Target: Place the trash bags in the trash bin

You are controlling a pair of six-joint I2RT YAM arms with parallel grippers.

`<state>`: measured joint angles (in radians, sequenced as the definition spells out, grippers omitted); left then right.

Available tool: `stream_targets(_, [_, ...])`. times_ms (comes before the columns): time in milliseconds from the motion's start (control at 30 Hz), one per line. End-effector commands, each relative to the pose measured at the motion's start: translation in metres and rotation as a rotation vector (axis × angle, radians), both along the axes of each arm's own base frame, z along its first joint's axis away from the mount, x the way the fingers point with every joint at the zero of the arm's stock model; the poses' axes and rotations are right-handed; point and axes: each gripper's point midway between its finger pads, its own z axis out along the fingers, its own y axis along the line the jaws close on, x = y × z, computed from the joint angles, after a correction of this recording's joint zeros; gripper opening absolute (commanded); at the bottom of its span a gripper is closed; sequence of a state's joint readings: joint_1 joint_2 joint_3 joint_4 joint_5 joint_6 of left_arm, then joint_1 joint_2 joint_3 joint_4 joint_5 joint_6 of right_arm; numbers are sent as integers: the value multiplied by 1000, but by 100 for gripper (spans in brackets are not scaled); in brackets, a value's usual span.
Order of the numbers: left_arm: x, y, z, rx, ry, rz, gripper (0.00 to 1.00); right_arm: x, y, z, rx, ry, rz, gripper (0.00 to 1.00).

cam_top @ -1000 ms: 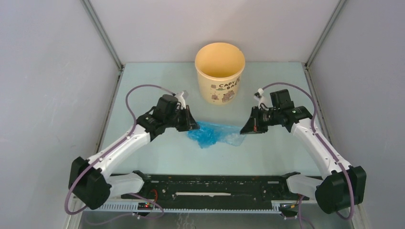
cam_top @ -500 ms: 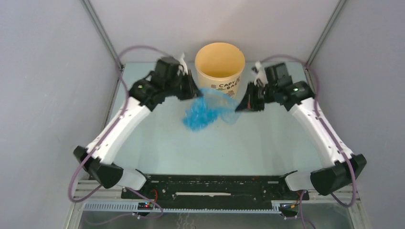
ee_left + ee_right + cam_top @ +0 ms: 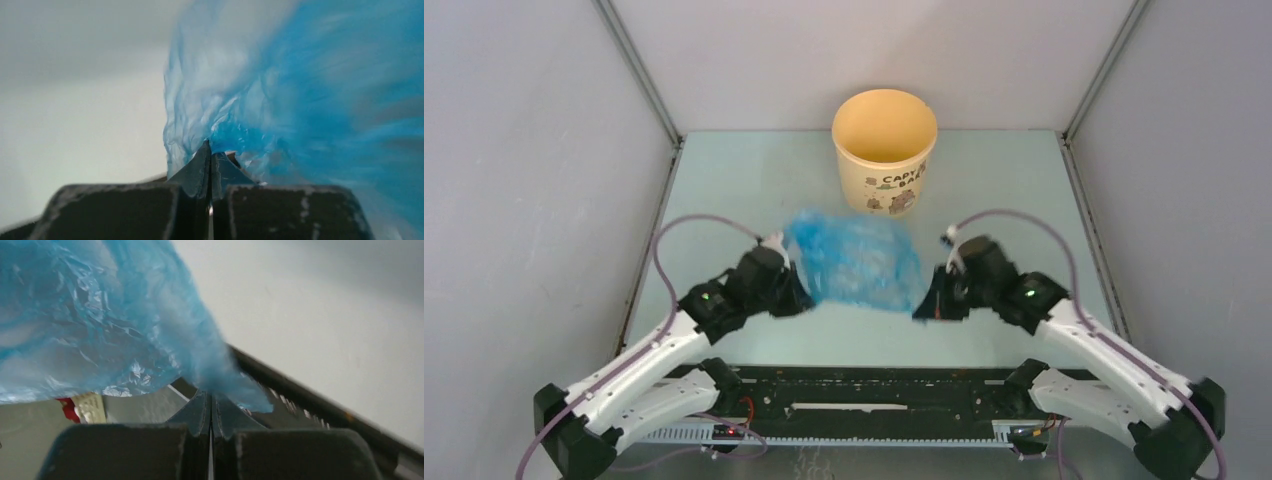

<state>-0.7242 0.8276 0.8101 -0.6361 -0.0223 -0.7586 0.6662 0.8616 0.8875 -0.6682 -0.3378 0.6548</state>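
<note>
Pinching: left gripper (image 3: 804,292) and right gripper (image 3: 922,306) each clamp a bag (image 3: 854,262) edge; film spread between them.
Change: both pulled back from bin (image 3: 885,178).

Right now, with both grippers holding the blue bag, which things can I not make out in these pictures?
- Left wrist: the right half of the trash bag is motion-blurred, and the trash bin does not show.
- Right wrist: the bag fills the upper left; the bin is out of view.
- Top external: the bag covers the table under it, and its opening cannot be found.
</note>
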Motion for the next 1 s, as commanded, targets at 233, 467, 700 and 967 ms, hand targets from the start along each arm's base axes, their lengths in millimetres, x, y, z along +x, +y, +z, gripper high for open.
stream_targets(233, [-22, -5, 38, -163, 0, -27, 0, -18, 12, -10, -19, 87, 28, 0])
stream_targets(467, [-19, -24, 153, -258, -82, -110, 0, 0, 8, 67, 2, -80, -2, 14])
stream_targets(700, [-28, -37, 187, -383, -37, -135, 0, 10, -14, 52, -73, -116, -105, 75])
stream_targets(967, [-30, -45, 203, -459, -9, -154, 0, 10, -6, 48, 125, -332, -95, 87])
